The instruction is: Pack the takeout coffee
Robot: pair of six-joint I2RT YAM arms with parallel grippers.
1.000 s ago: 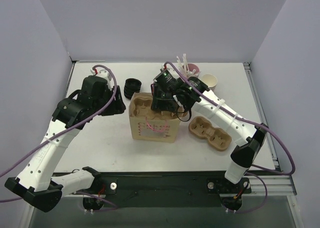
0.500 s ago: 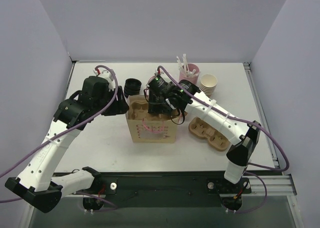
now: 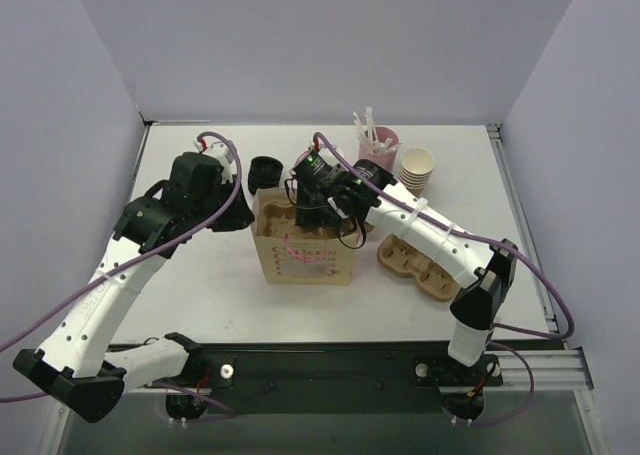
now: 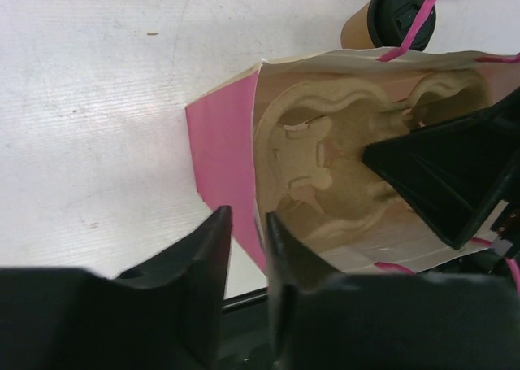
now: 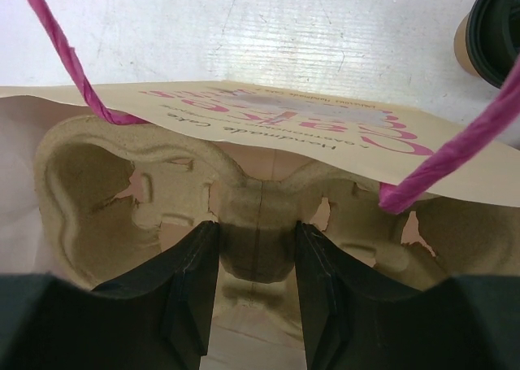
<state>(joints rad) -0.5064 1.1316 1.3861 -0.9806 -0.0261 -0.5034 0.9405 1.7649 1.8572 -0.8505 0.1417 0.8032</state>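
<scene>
The takeout coffee (image 3: 265, 172), a tan cup with a black lid, stands just behind the paper bag (image 3: 305, 260). It shows at the top of the left wrist view (image 4: 400, 12) and in a corner of the right wrist view (image 5: 487, 28). Inside the bag lies a pulp cup carrier (image 4: 325, 158). My right gripper (image 3: 322, 210) reaches down into the bag, shut on the carrier's middle ridge (image 5: 253, 232). My left gripper (image 4: 246, 219) has closed down on the bag's pink left wall (image 4: 219, 150), one finger inside, one outside.
A second pulp carrier (image 3: 420, 263) lies on the table to the right of the bag. Behind it stand a stack of lidless paper cups (image 3: 417, 167) and a pink cup of stirrers (image 3: 377, 140). Pink bag handles (image 5: 61, 45) cross the right wrist view.
My right gripper has sunk the carrier deeper into the bag and shifted slightly left. My left jaws have narrowed onto the bag's left wall.
</scene>
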